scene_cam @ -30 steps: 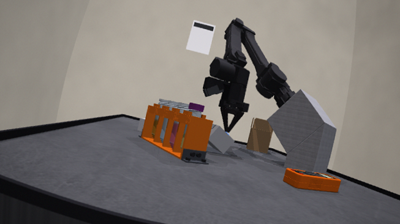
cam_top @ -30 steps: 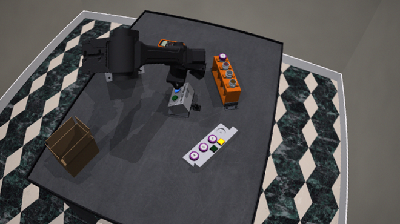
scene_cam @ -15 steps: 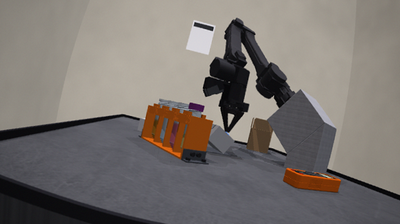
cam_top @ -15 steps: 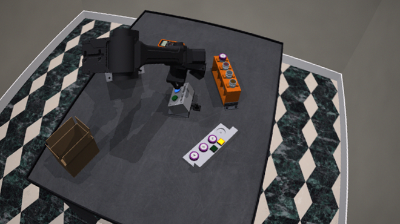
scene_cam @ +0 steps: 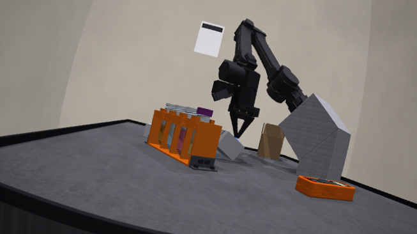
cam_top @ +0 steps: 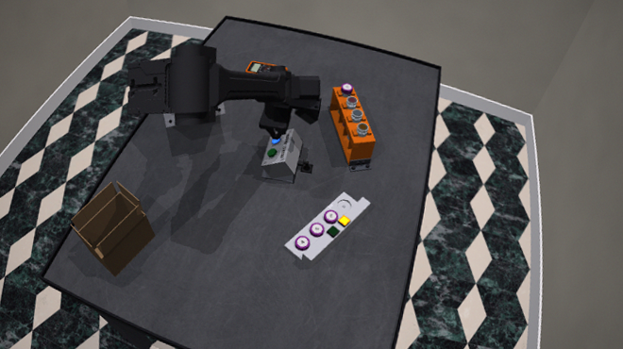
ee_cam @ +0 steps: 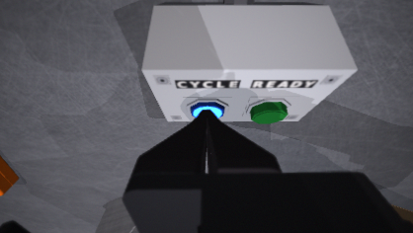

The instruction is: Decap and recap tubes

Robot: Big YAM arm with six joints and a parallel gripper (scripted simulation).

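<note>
Top view: end effector [cam_top: 275,136] [scene_cam: 237,137] [ee_cam: 206,116] over blue CYCLE key [cam_top: 275,140] [ee_cam: 207,108]. Amber lamp [cam_top: 343,221] lit, green lamp [cam_top: 332,230] dark. Three purple caps [cam_top: 316,229] in cap tray [cam_top: 294,249]; tube 1's cap [cam_top: 346,87] [scene_cam: 204,112] on, other three tubes open in orange decapping station [cam_top: 361,150] [scene_cam: 206,140].

Exterior view: fingertips together, nothing pinched, just at the key.

Wrist view: tips against glowing CYCLE, green READY key [ee_cam: 269,113] beside it. Risks: sideways drift while backing off could trip READY early; fetching caps before green would spoil the single run.
</note>
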